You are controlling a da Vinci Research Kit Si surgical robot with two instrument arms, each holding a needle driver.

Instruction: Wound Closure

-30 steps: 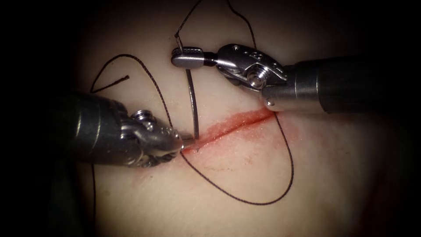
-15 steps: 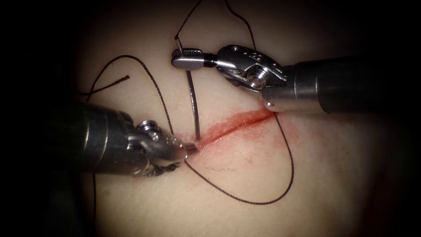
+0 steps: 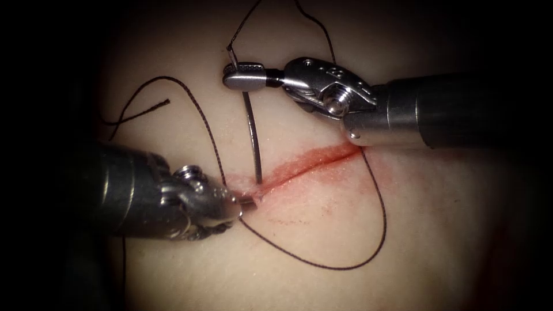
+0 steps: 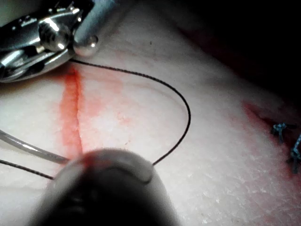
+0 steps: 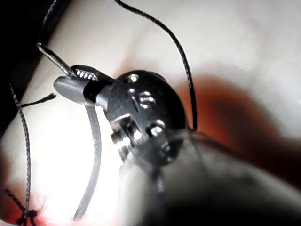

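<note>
The right needle driver point(image 3: 245, 76) grips the curved needle point(image 3: 253, 141) near its thread end, with the tip set into the tissue point(image 3: 299, 242) at the left end of the cut point(image 3: 305, 164); this looks like a bite being taken, and what follows calls for turning along the needle's curve. The left needle driver point(image 3: 245, 200) is closed on the tissue edge just left of the needle tip. The dark thread point(image 3: 368, 230) loops loosely over the tissue below the red-stained cut.

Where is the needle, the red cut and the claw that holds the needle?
needle point(image 3: 254, 147): endoscope view, middle of its curve.
cut point(image 3: 314, 162): endoscope view, red line in the tissue.
right claw point(image 3: 245, 77): endoscope view, jaws shut near the needle's thread end.
</note>
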